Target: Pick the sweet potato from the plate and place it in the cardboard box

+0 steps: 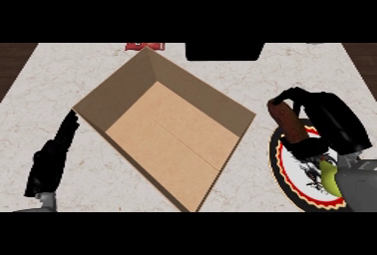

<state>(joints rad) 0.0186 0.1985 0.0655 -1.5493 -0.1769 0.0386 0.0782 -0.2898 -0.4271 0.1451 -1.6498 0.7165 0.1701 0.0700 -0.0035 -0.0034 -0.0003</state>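
A reddish-brown sweet potato (288, 122) is held just above the upper left rim of a round plate (294, 177) with a black, red and white pattern. My right hand (331, 124) is curled round it, fingers over its top end and thumb near its lower end. The open cardboard box (165, 129) lies to the left of the plate, its inside bare. My left hand (53, 152) rests at the box's left side with fingers straight, holding nothing.
A red item (144, 46) and a black object (224, 51) sit at the far edge of the counter behind the box. Dark wood shows beyond the counter's left and right edges. A yellow-green thing (329, 179) lies on the plate by my right wrist.
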